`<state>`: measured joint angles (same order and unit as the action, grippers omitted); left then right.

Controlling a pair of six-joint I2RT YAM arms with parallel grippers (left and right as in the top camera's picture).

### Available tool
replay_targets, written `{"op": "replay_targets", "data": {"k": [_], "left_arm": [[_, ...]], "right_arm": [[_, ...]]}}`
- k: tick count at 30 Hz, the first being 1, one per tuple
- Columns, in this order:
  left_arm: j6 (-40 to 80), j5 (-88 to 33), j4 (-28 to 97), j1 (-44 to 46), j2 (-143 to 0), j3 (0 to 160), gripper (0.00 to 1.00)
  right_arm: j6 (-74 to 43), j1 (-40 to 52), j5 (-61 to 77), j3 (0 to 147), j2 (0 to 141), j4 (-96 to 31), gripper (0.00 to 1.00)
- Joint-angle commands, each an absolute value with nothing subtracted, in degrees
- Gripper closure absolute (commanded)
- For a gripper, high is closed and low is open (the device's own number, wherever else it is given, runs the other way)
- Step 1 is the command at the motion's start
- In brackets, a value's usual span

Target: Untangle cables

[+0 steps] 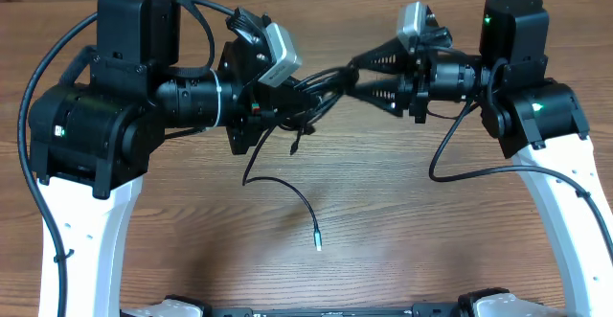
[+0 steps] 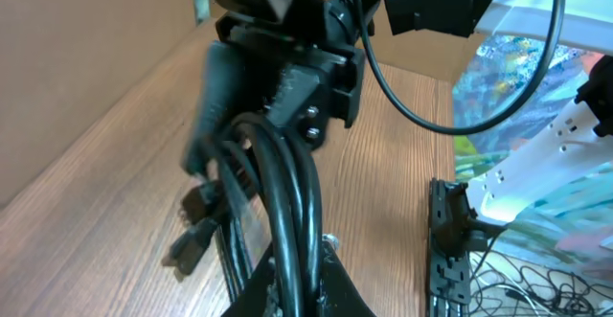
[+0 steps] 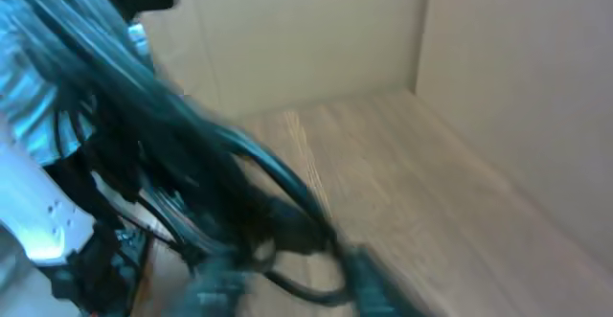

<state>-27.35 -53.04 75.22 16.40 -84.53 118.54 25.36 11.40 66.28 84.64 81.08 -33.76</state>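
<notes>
The cables (image 1: 311, 92) are a bunch of thin black cords stretched in the air between my two grippers. My left gripper (image 1: 302, 85) reaches in from the left and is shut on them. In the left wrist view the cords (image 2: 287, 202) run straight up out of its closed fingers (image 2: 330, 293). My right gripper (image 1: 340, 76) comes from the right, its two fingers meeting on the same bunch. The right wrist view is blurred, with dark cords (image 3: 278, 188) crossing it. One loose strand (image 1: 287, 185) hangs down to the table and ends in a small plug (image 1: 317, 243).
The wooden table (image 1: 431, 240) lies under both arms, with brown walls at the back and sides. A black slotted strip (image 2: 445, 250) runs along the table's front edge. The white arm bases (image 1: 91, 231) stand at the left and right.
</notes>
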Motion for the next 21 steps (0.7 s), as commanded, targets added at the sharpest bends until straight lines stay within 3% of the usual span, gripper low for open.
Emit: {"op": "replay_targets", "data": {"k": [1, 5, 8, 12, 21], "left_arm": [[-25.85, -55.48, 74.54, 16.78, -82.91, 119.04, 0.96], [-24.99, -54.43, 74.56, 16.75, -82.91, 119.07, 0.96], [-22.63, -50.13, 74.59, 15.84, -82.85, 119.07, 0.96], [-22.22, -49.52, 74.78, 13.87, -82.67, 119.07, 0.96], [-22.28, -49.39, 76.51, 11.97, -82.28, 119.07, 0.96]], "right_arm": [[25.61, 11.29, 68.51, 85.89, 81.47, -33.15, 0.96], [23.42, 11.18, 63.26, 85.89, 81.47, -33.50, 0.96], [20.58, 10.02, 47.94, 85.89, 81.47, -35.79, 0.96], [20.58, 7.84, 39.75, 85.89, 81.47, -38.17, 0.96], [13.54, -5.98, 39.00, 85.89, 81.47, -39.33, 0.96]]}}
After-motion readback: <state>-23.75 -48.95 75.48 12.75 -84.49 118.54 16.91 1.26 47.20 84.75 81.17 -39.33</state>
